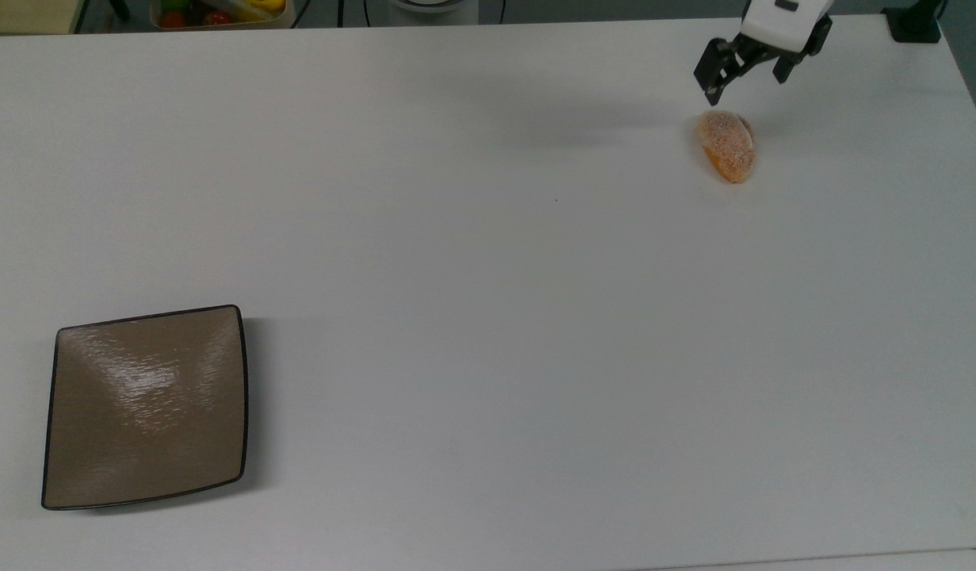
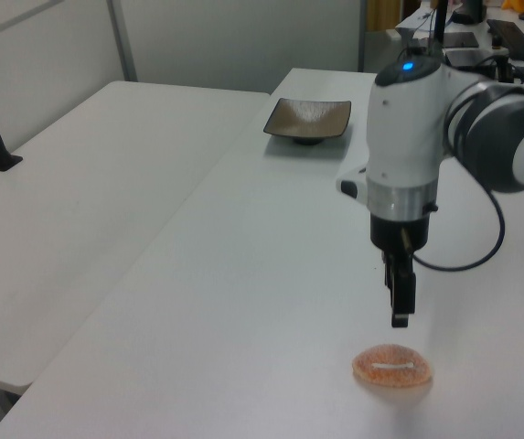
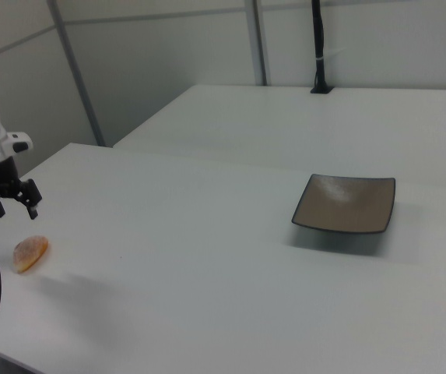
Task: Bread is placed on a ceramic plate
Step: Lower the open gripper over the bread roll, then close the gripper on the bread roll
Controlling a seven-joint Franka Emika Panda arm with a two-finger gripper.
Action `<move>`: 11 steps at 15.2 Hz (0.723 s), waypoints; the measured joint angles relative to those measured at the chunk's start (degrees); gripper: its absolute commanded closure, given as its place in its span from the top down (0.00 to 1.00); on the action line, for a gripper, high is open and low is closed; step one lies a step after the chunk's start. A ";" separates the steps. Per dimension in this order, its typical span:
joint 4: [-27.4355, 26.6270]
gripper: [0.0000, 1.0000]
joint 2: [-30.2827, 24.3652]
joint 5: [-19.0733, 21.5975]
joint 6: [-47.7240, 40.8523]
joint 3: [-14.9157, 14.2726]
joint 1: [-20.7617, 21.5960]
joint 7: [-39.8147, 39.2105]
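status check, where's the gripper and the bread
Gripper open, above bread, not touching. Bread on table, ceramic plate far off, bare. Path unobstructed.

My top view looks straight down on the worktop (image 1: pixel 488 262). The left view sits low by the bread (image 2: pixel 392 366), facing the ceramic plate (image 2: pixel 307 119); the right view looks across the table. All three share both.

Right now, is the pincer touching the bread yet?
Apart. In the left view the pincer hangs above the bread, with bare white table showing between its tip and the roll. The right view also shows a gap.
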 measured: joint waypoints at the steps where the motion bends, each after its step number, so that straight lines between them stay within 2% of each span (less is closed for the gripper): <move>1: -0.51 1.00 0.75 0.00 1.24 0.02 0.01 0.00; 8: -4.03 1.00 3.87 -0.27 7.74 1.45 -0.01 0.83; 11: -4.44 1.00 5.58 -3.25 8.80 2.76 -0.06 2.80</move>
